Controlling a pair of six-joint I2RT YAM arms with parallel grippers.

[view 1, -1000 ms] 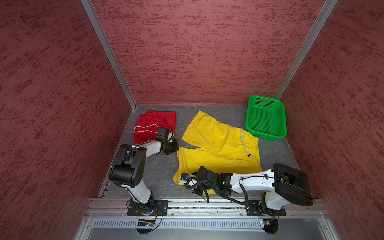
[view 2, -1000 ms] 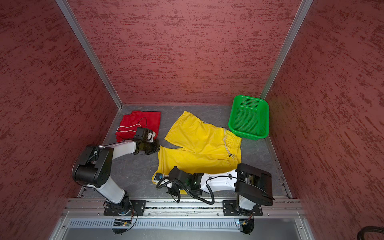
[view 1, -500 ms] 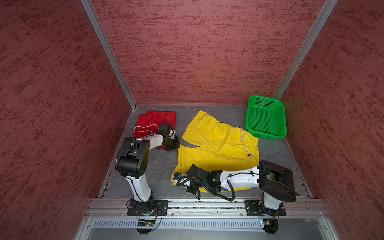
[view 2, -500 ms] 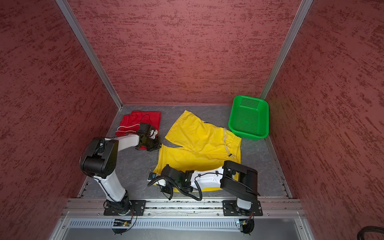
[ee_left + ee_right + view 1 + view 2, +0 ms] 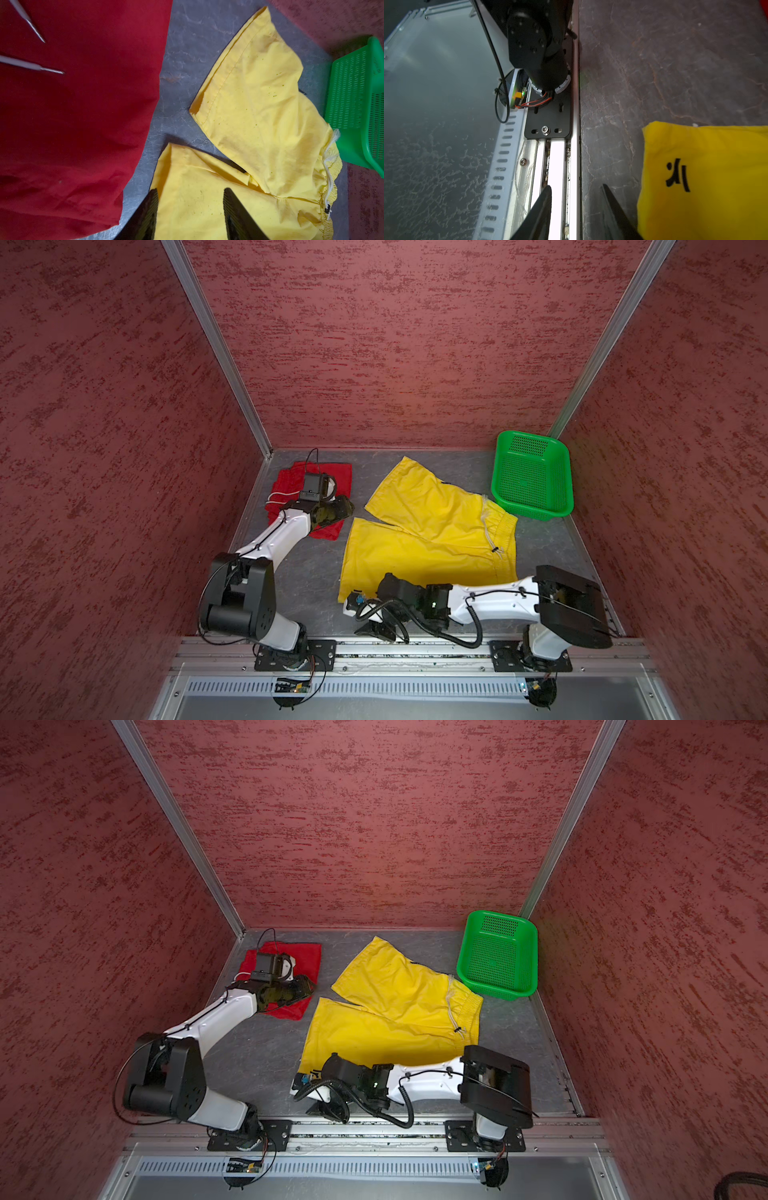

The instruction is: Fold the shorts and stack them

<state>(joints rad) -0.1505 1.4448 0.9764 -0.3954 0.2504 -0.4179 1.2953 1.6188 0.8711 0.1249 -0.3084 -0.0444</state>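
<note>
Left gripper point(image 5: 190, 190): the jaws are standing apart and gripping nothing, with yellow cloth showing beyond the gap. In both top views it is hanging over the edge of the red shorts point(image 5: 338, 477) that faces the yellow shorts point(image 5: 428, 539).

Right gripper point(image 5: 576, 187): the jaws are also standing apart and empty. They are hanging over the metal rail point(image 5: 557, 166) and the floor's edge, just beside the yellow shorts' corner bearing the dark logo point(image 5: 677, 174).

The yellow shorts are lying spread mid-floor. The red shorts are lying at the back left. A green basket point(image 5: 530, 481) is sitting at the back right.
</note>
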